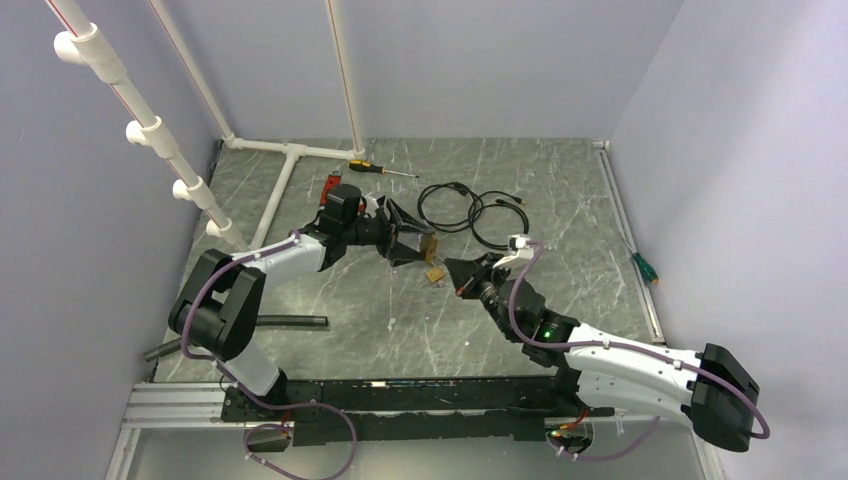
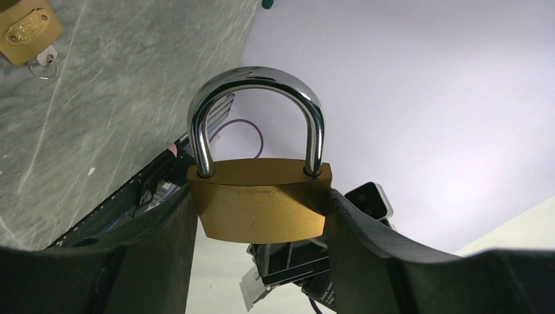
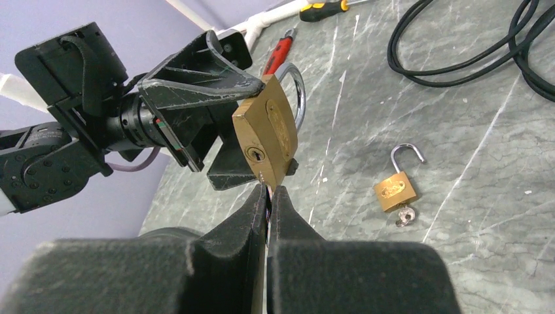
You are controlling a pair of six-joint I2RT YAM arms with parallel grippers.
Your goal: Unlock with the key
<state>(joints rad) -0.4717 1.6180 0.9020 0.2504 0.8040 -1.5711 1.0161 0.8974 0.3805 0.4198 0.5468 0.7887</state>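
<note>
Right wrist view: our left gripper (image 3: pixel 258 124), about half open, clamps the big padlock (image 3: pixel 275 131) mid-frame. Its keyhole (image 3: pixel 254 154) sits just above our right gripper (image 3: pixel 269 196), which is pinched shut. We cannot see a key in it.

L arm (image 1: pixel 290 250) and R arm (image 1: pixel 600 355) stretched inward (tips nearly meeting).
L gripper (image 1: pixel 420 243) clamps padlock (image 2: pixel 262 203); R gripper (image 3: pixel 269 193) pinched shut.

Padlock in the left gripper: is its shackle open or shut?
Shut: in the left wrist view, both legs of the shackle sit down in the padlock body.
</note>
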